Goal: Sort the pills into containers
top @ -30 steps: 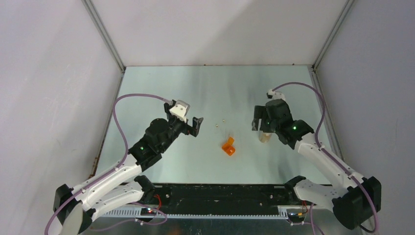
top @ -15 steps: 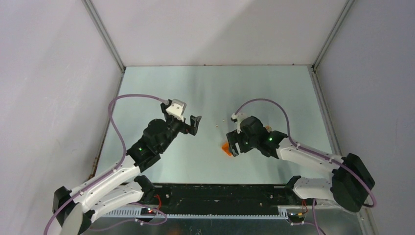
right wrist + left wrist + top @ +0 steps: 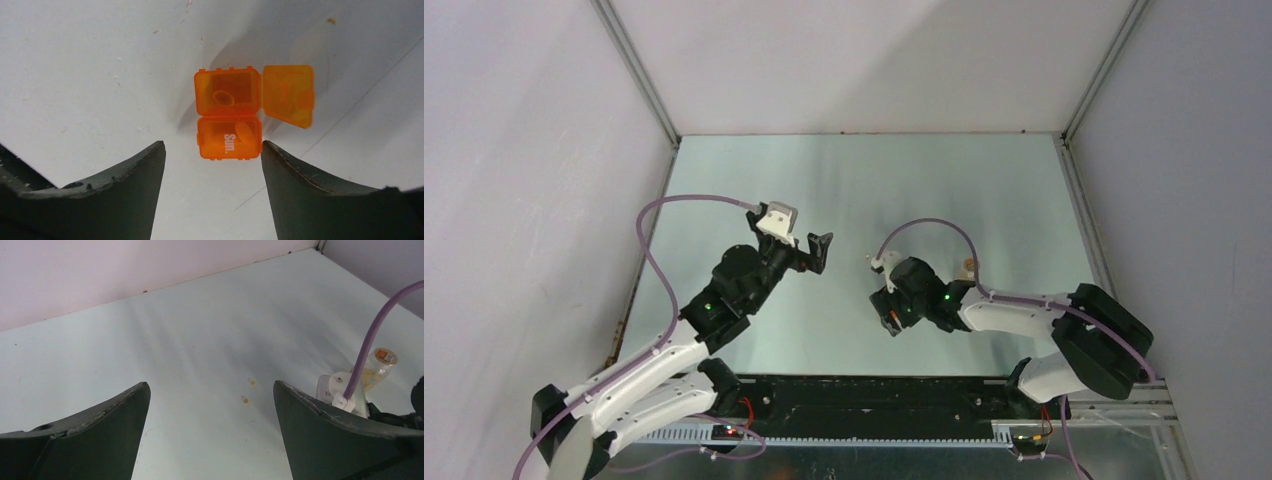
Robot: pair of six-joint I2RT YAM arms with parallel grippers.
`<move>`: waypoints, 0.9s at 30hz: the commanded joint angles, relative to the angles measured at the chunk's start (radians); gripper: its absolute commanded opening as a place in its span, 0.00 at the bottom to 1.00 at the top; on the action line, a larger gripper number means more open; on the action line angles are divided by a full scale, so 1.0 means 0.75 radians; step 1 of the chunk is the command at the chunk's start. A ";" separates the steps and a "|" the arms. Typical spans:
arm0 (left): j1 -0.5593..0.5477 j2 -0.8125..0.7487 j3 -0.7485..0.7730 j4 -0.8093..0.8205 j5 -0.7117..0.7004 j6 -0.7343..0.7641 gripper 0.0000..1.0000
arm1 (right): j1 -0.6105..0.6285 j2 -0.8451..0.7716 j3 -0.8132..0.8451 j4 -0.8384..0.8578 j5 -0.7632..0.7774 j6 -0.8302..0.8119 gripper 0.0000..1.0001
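Note:
The orange box [image 3: 229, 120] lies on the table with one lid [image 3: 288, 95] flipped open to the right. A pill [image 3: 223, 97] shows in its far compartment and another [image 3: 245, 132] in the near one marked "Sun.". My right gripper [image 3: 212, 143] is open and empty, and its fingertips hover just short of the box; in the top view [image 3: 886, 310] it covers most of the box. Two loose pills [image 3: 244, 399] lie on the table ahead of my open, empty left gripper [image 3: 210, 385]. The tan vial [image 3: 378, 367] stands upright to the right.
The vial also shows in the top view [image 3: 969, 268], behind the right forearm. The right arm's purple cable [image 3: 372, 335] and white wrist part [image 3: 336, 387] sit close to the loose pills. Grey walls enclose the table [image 3: 864, 180] on three sides.
My right arm has swung left, away from the vial, and now hovers over the orange box. My left gripper has drifted slightly up and stays open.

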 commanded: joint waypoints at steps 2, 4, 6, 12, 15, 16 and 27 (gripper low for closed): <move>0.012 0.017 0.065 -0.043 -0.056 -0.036 0.99 | 0.068 0.056 -0.004 0.136 0.193 -0.026 0.72; 0.016 0.014 0.066 -0.049 -0.056 -0.035 0.99 | 0.075 0.071 -0.006 0.142 0.219 -0.014 0.71; 0.017 0.008 0.062 -0.048 -0.054 -0.035 0.99 | 0.078 0.085 -0.005 0.145 0.235 -0.007 0.70; 0.023 0.002 0.055 -0.043 -0.052 -0.038 0.99 | 0.078 0.108 -0.005 0.146 0.232 0.001 0.63; 0.027 0.002 0.054 -0.045 -0.052 -0.060 0.99 | 0.079 0.110 -0.005 0.140 0.234 0.006 0.58; 0.034 0.004 0.062 -0.059 -0.050 -0.086 0.99 | 0.079 0.108 -0.004 0.138 0.236 0.009 0.55; 0.202 0.125 0.228 -0.401 0.030 -0.579 0.99 | 0.081 -0.058 0.012 0.133 0.185 -0.057 0.38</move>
